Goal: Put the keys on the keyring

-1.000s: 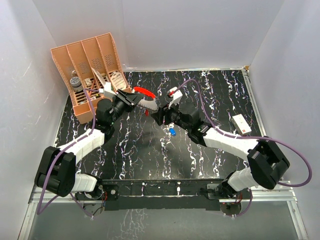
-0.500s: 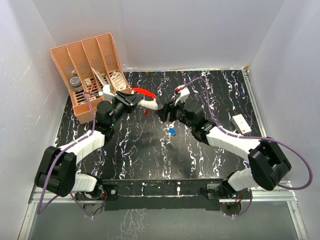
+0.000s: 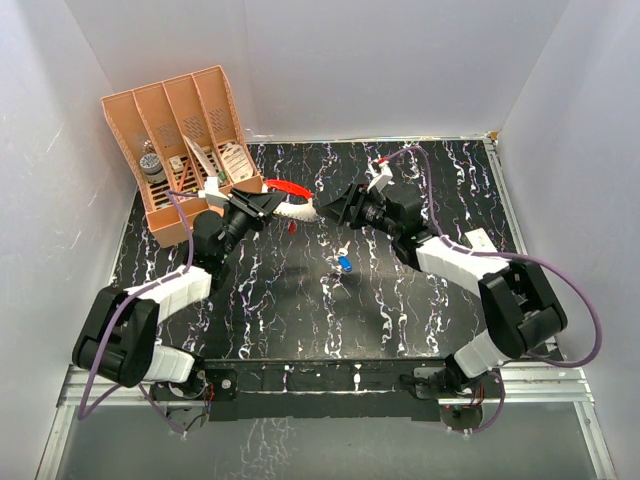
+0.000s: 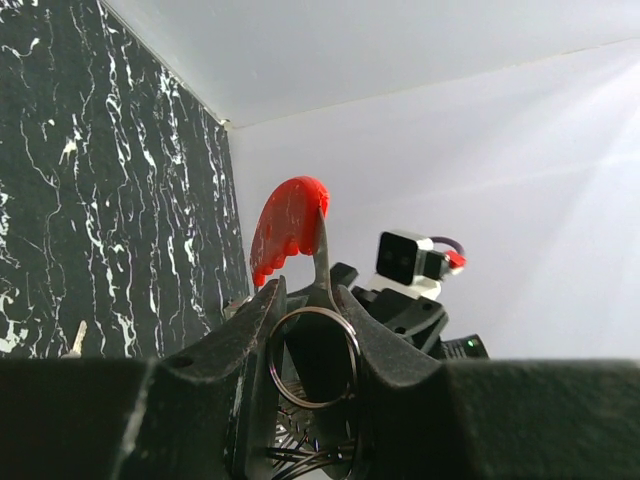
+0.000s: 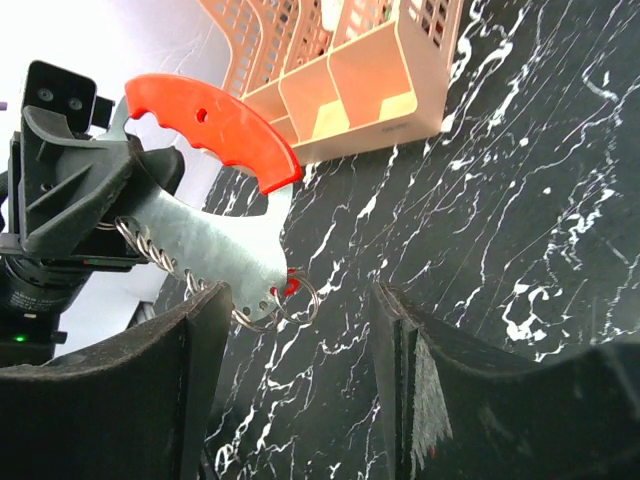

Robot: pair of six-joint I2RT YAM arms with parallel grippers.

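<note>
Keyring [image 3: 295, 208] [image 5: 205, 240] [image 4: 288, 225] first: flat silver-grey metal tag with a curved red plastic grip along the top. Hangs in the air above the back-left part of the black, white-veined marble tabletop [image 3: 400, 300], not resting on anything. Pinched by one end in the left gripper [image 3: 258, 203] [image 4: 312, 300], jaws pressed together on the tag's thin edge. Looks edge-on from the left wrist, with a small steel split ring [image 4: 312, 355] sitting right between the two fingers and the red grip poking up past them.

Over to the right gripper [image 3: 332, 208] [image 5: 300, 300]: spread wide, nothing between the fingers, aimed at the free end of the keyring and just beside it. Looks a little apart from the tag in the right wrist view. Also shows a thin wire loop [image 5: 293, 300] dangling off the tag's lower corner there.

Next, the keys. Tiny red-headed key [image 3: 291, 227] [image 5: 289, 285]: just a red speck right under the tag, next to that wire loop. Can't tell whether hanging from it or lying on the marble below. Tiny blue-headed key [image 3: 344, 263] with a short silvery blade: flat on the tabletop, nearer the arm bases than the keyring, between the two arms and apart from both grippers.

Further out: peach plastic organiser [image 3: 190, 100] [image 5: 370, 90] with four slots, tilted back in the far-left corner, just behind the left gripper. Small white box [image 3: 483, 247] with a red mark, lying on the right side of the marble beside the right forearm.
</note>
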